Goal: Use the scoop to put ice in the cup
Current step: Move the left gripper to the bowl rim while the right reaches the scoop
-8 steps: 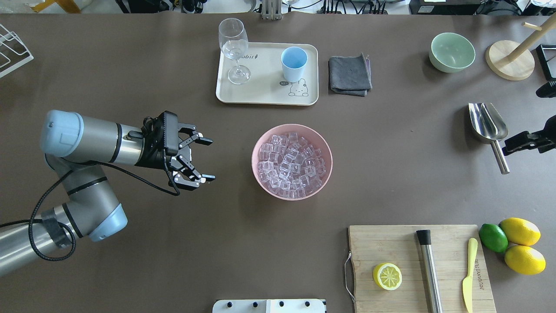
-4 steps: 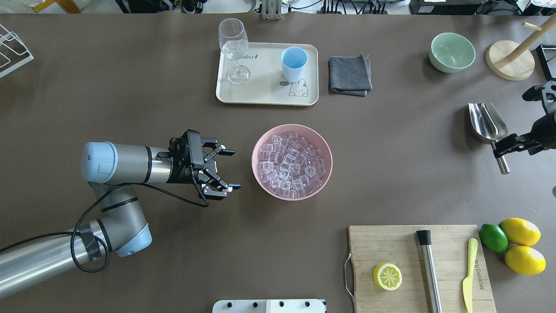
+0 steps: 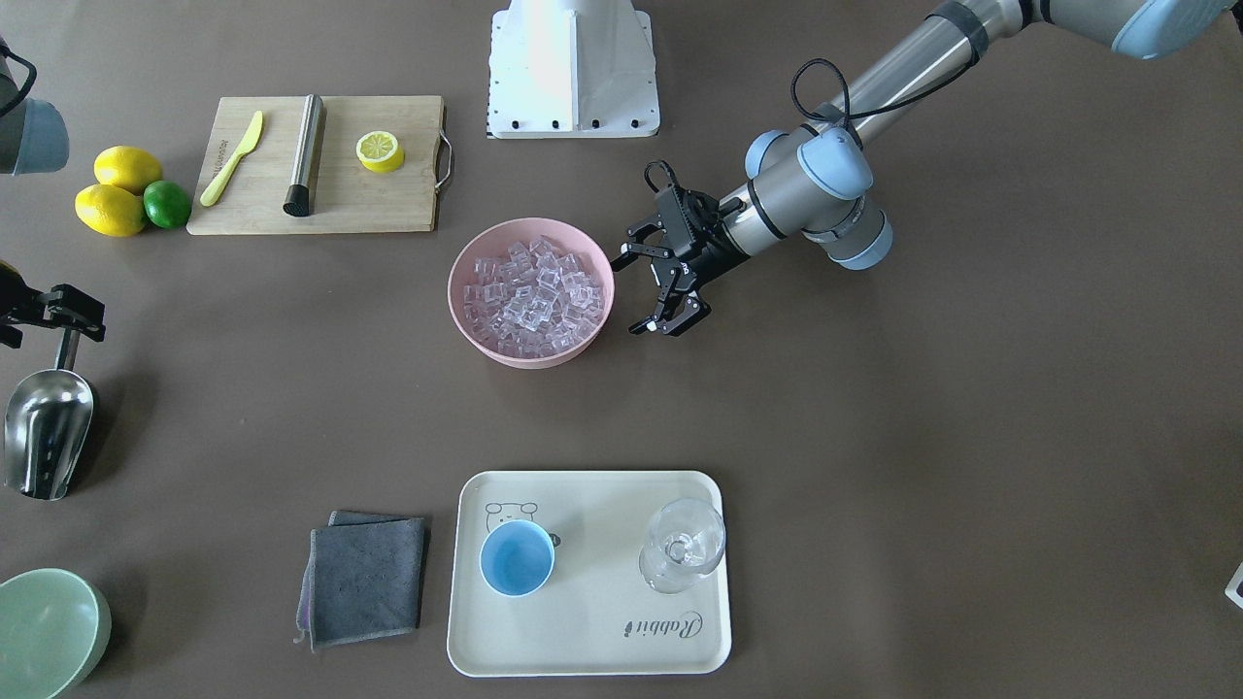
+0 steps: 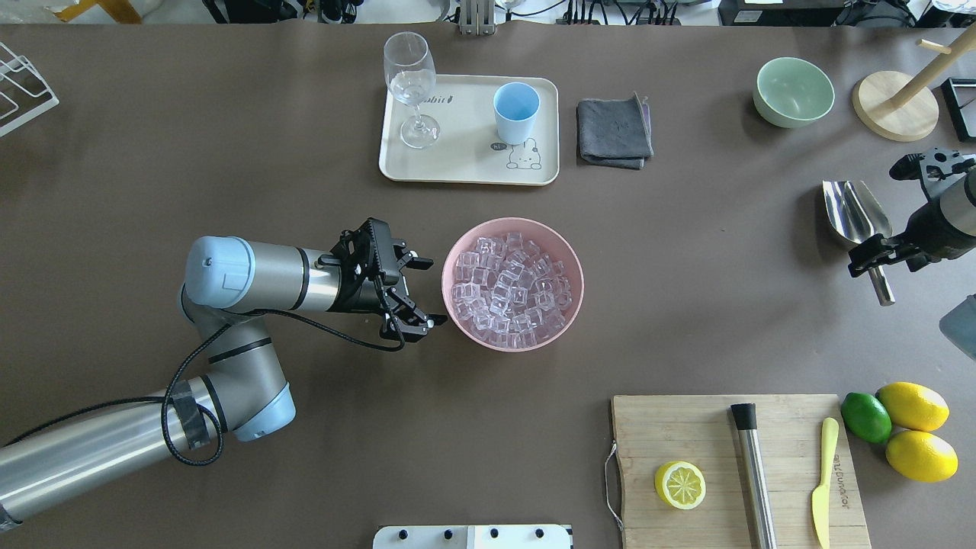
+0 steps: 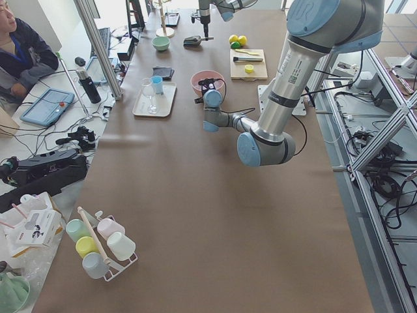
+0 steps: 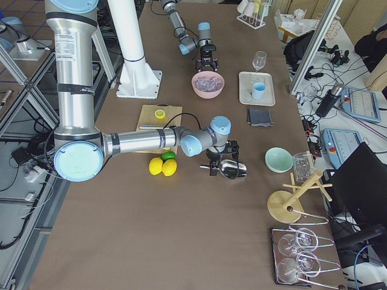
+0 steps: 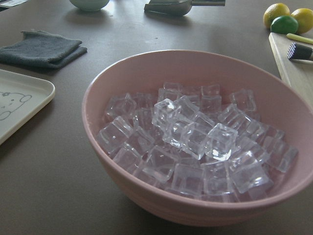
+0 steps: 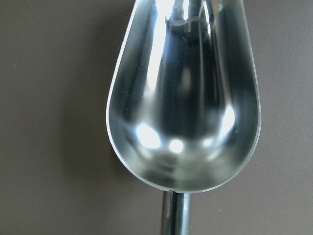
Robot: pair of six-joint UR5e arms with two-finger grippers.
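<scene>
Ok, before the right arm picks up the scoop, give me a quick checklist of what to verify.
1. Scoop lying down, trough empty: ok.
2. Right gripper over the scoop's handle: ok.
3. Right gripper closed on the handle: not yet.
4. Ice heaped in the pink bowl: ok.
5. Cup upright and empty on the tray: ok.
6. Left gripper out of the scooping path: cannot tell; it is open, close beside the bowl.
</scene>
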